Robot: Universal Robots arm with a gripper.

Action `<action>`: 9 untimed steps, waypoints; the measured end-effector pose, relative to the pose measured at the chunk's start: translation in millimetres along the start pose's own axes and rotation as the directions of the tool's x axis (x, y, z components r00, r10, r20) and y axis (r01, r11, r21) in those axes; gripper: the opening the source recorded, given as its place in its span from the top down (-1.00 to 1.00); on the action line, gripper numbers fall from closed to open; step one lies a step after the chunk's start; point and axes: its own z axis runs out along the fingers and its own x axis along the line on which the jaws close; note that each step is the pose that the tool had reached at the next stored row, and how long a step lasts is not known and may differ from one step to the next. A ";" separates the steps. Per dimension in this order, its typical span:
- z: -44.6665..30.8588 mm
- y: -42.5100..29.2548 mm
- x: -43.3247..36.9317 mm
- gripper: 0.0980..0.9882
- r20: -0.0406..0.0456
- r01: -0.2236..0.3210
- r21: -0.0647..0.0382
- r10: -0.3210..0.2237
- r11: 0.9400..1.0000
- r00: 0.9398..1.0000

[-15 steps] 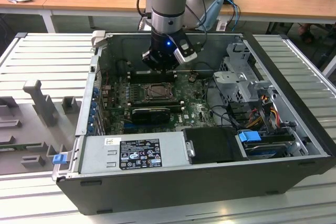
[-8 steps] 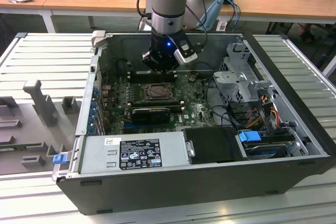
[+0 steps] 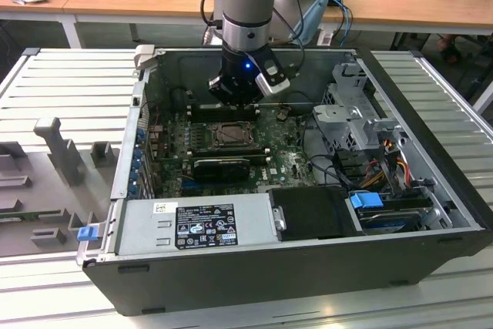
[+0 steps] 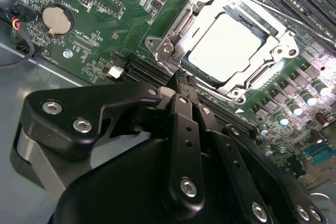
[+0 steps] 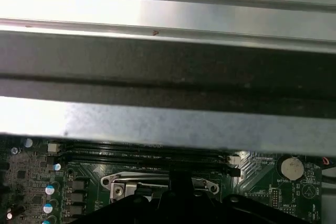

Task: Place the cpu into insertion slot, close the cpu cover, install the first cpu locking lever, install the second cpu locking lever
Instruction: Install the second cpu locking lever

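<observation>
The cpu (image 4: pixel 231 45), a pale square chip, lies flat in the insertion slot (image 4: pixel 164 45) on the green motherboard. The silvery cpu cover (image 4: pixel 262 65) lies down around it, and the chip shows through its window. A thin metal lever (image 4: pixel 252 1) runs along one side of the socket. My black gripper (image 4: pixel 181 80) is shut, its tips together right at a corner of the socket frame with nothing visibly held. In the exterior view the gripper (image 3: pixel 235 104) hangs just above the far side of the slot (image 3: pixel 229 135). The first wrist view shows the socket frame edge (image 5: pixel 157 183).
The open computer case (image 3: pixel 431 190) walls in the board. Long black memory slots lie beside the socket, with more on the other side. A power supply (image 3: pixel 192 225), a drive cage (image 3: pixel 350 117), cables (image 3: pixel 385 167) and a coin battery (image 4: pixel 56 19) stand around.
</observation>
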 end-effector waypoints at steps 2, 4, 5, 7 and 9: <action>-0.1 -1.5 0.1 0.98 0.000 0.000 0.000 0.000 1.000 1.000; -0.4 -4.8 0.3 0.98 0.000 0.000 0.000 0.000 1.000 1.000; -0.4 -5.3 0.3 0.98 0.000 0.000 0.000 0.000 1.000 1.000; -0.6 -7.1 0.4 0.98 0.000 0.000 0.000 0.000 1.000 1.000; -1.0 -8.1 0.5 0.98 0.000 0.000 0.000 0.000 1.000 1.000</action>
